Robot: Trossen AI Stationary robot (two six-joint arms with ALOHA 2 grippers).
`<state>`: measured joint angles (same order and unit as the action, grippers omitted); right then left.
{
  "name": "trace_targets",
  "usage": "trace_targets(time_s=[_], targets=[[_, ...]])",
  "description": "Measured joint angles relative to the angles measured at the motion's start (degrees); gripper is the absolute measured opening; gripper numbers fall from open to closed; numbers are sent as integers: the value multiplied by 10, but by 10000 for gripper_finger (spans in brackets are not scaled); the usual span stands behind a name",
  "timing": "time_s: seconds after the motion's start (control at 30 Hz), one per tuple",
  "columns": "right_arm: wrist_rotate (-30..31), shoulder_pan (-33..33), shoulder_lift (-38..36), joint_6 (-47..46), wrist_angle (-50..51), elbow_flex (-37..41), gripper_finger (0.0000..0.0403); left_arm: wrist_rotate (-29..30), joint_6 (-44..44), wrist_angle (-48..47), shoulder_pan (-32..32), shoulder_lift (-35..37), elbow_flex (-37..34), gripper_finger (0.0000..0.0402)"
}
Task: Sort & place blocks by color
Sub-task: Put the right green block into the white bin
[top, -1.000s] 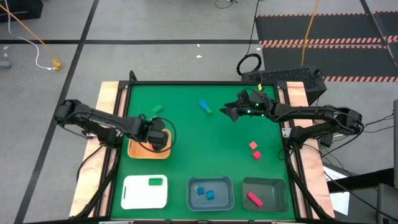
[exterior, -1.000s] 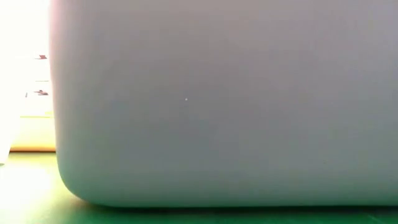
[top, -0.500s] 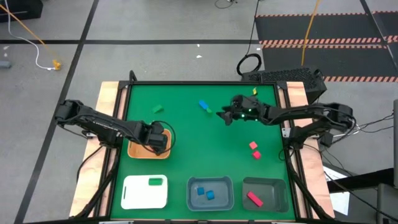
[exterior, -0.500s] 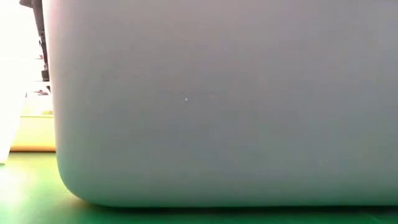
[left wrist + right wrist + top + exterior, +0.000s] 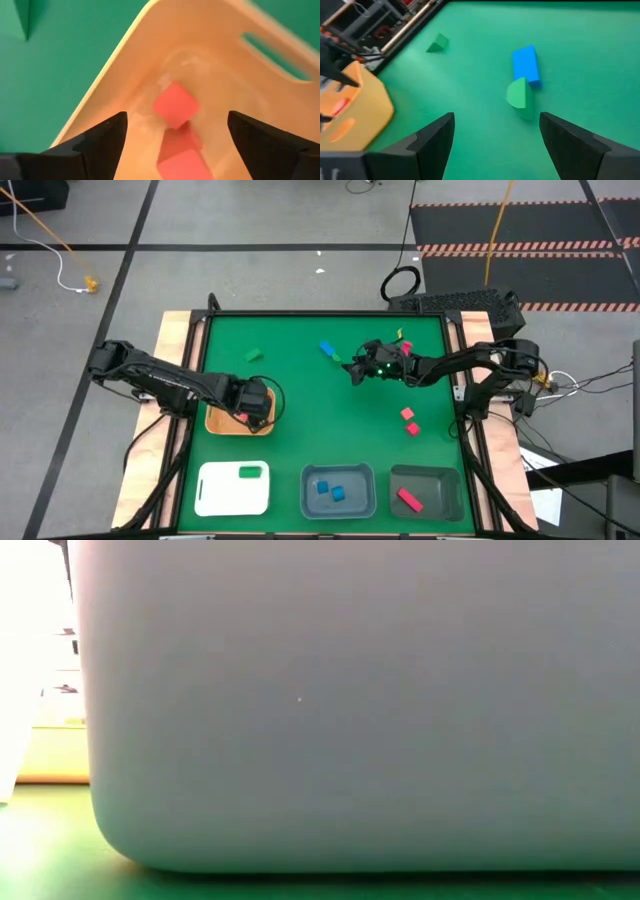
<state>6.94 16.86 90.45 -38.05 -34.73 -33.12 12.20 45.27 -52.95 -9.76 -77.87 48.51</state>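
Observation:
My left gripper [image 5: 252, 408] [image 5: 175, 145] hangs open over the orange tray [image 5: 222, 423], fingers pointing down. Two red blocks [image 5: 175, 104] [image 5: 182, 161] lie on the tray floor below and between its fingers. My right gripper [image 5: 353, 372] [image 5: 495, 145] stands open low over the mat, just short of a blue block [image 5: 327, 349] [image 5: 525, 65] and a green block [image 5: 338, 359] [image 5: 517, 94] that lie side by side. Two more red blocks [image 5: 407, 413] [image 5: 413, 428] lie at the mat's right, and a green wedge [image 5: 252, 356] [image 5: 438, 43] lies at its far left.
Along the near edge stand a white tray [image 5: 215, 495] with a green block [image 5: 249, 472], a blue-grey tray [image 5: 310, 500] with two blue blocks, and a dark grey tray [image 5: 440, 480] with a red block [image 5: 408, 499]. A tray's grey wall [image 5: 350, 700] fills the low view.
My right gripper has gone down and toward the table's left edge, closing in on the blue and green blocks, and has tipped further downward. My left gripper has sunk a little toward the orange tray.

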Motion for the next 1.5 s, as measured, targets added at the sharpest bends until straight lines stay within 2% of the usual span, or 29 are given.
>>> trace_targets(time_s=[0.13,0.37,0.67,0.83,1.1,1.5], targets=[[15,-13,21,19,-6,-13,281,-6,-41,2,-1,0,38,356],[105,-45,64,121,16,-67,281,-6,-77,13,-2,0,76,357],[171,-54,125,175,46,-115,281,1,-113,114,2,0,78,358],[171,-54,153,190,41,-122,281,1,-148,164,7,0,78,357],[201,-48,188,243,-9,-122,275,3,-156,177,23,0,78,351],[185,-29,232,242,-69,-122,196,4,-187,221,35,0,78,312]])
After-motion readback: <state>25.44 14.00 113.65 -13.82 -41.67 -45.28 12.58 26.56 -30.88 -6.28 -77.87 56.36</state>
